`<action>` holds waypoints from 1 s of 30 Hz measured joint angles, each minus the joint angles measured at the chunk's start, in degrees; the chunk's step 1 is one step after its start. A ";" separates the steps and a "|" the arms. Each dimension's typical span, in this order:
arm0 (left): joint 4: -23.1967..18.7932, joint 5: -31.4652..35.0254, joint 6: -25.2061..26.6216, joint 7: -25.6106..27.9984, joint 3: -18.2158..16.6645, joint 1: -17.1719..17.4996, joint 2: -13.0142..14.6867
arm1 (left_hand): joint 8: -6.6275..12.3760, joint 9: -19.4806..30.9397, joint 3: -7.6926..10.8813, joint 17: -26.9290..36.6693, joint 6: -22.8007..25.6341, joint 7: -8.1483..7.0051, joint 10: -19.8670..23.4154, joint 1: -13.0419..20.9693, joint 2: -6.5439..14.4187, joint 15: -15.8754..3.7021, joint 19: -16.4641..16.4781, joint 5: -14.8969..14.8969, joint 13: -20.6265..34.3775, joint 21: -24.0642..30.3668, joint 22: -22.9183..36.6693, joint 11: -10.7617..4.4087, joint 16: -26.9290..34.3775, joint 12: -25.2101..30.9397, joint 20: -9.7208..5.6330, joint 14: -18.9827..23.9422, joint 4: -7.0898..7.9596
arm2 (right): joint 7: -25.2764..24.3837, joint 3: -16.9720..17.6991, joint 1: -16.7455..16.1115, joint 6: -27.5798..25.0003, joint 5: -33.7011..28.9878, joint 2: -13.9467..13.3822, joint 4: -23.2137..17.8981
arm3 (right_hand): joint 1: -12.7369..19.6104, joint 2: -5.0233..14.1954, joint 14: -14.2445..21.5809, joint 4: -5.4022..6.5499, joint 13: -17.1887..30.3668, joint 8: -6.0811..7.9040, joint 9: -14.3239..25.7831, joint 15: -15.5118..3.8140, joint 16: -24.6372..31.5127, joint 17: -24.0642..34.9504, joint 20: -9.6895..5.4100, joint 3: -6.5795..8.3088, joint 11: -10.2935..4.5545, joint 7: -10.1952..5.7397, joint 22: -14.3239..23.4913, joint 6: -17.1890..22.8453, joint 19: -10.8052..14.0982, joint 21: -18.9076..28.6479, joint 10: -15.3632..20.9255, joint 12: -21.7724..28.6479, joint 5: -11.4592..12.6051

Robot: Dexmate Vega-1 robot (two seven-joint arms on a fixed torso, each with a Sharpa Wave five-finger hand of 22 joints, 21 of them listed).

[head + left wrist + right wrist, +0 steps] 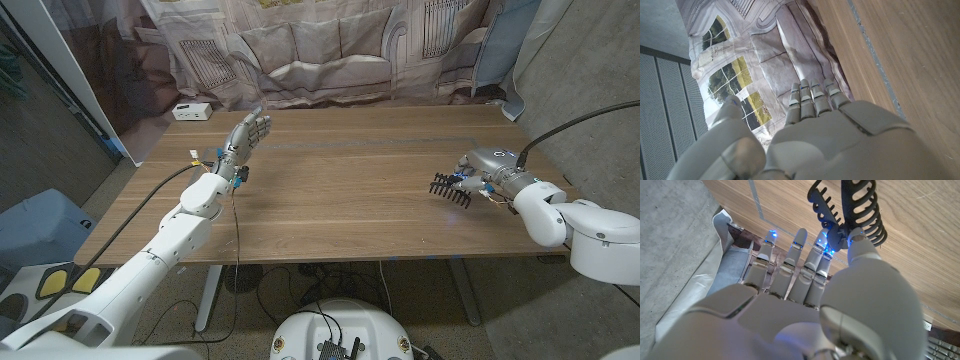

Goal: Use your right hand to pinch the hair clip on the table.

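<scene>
The black hair clip (451,190) sits at the right side of the wooden worktop (340,190), its toothed jaws spread, pinched at its lever end by the right hand (487,172). The left hand (245,135) stands open near the far left edge, holding nothing. No readable writing shows anywhere.

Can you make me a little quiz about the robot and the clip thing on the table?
1. True or false: the right hand is pinching the black hair clip.
2. What is the left hand holding? A) a comb B) nothing C) a cable
3. What is the table made of?

Key: 1 true, its jaws look spread open in the right wrist view; 2 B, fingers straight and close together; 3 wood.
</scene>
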 measured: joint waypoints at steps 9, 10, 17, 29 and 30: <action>-0.12 -0.02 0.83 -0.42 0.35 -0.62 0.03 | 0.00 0.00 0.00 0.00 0.00 0.00 0.00 0.00 0.00 0.00 0.00 0.00 0.00 0.00 0.00 0.00 0.00 0.00 0.00 0.00 0.00 | -0.16 -0.57 0.95 0.25 0.36 -0.28 -0.04 | 0.00 0.00 -0.21 0.16 0.09 -0.17 -0.01 -0.21 0.00 0.00 -0.31 -0.31 0.09 0.00 0.00 0.00 -0.31 0.00 -0.10 -0.02 -0.01; -0.08 -0.04 0.86 -0.49 0.39 -0.67 -0.03 | 0.00 0.00 0.00 0.00 0.00 0.00 0.00 0.00 0.00 0.00 0.00 0.00 0.00 0.00 0.00 0.00 0.00 0.00 0.00 0.00 0.00 | -0.10 -0.79 1.22 0.25 0.28 -0.24 -0.12 | 0.00 0.00 -0.21 0.16 0.09 -0.18 -0.01 -0.21 0.00 0.00 -0.31 -0.31 0.10 0.00 0.00 0.00 -0.31 0.00 -0.10 -0.03 -0.01; 0.37 -0.08 0.83 -0.62 0.52 -0.95 -0.40 | 0.00 0.00 0.00 0.00 0.00 0.00 -0.01 0.00 0.00 0.00 0.00 0.00 0.00 0.00 0.00 -0.01 0.00 0.00 0.00 0.00 0.00 | 0.01 -1.05 1.86 -0.07 0.05 -0.09 -0.56 | 0.00 0.00 -0.20 0.20 0.08 -0.20 -0.04 -0.21 0.00 -0.01 -0.10 -0.74 0.10 0.00 0.00 0.00 -0.52 0.00 -0.11 -0.14 -0.35; 0.66 -0.19 0.33 -0.45 0.38 -1.06 -0.56 | 0.00 0.00 0.00 0.00 0.00 0.00 -0.01 0.00 0.00 0.00 -0.19 0.00 0.00 0.00 0.00 -0.01 0.00 0.00 0.20 0.00 0.00 | -0.96 -0.41 1.85 -1.14 1.36 -0.59 -1.32 | 0.01 0.00 -0.20 -0.01 0.06 -0.46 0.00 -0.20 0.00 -0.01 -0.10 -0.95 0.05 -0.01 0.00 0.00 -0.52 0.00 0.36 -0.24 -0.45; 0.66 -0.19 0.33 -0.42 0.37 -1.09 -0.56 | 0.00 0.00 0.00 0.00 0.00 0.00 -0.01 0.00 0.00 0.00 -0.19 0.00 0.00 0.00 0.00 -0.01 0.00 0.00 0.20 0.00 0.01 | -1.16 -0.20 1.64 -1.20 1.61 -0.62 -1.34 | 0.01 0.00 -0.20 -0.02 0.06 -0.47 0.00 -0.20 0.00 -0.01 -0.10 -0.95 0.05 -0.01 0.00 0.00 -0.51 0.00 0.36 -0.24 -0.45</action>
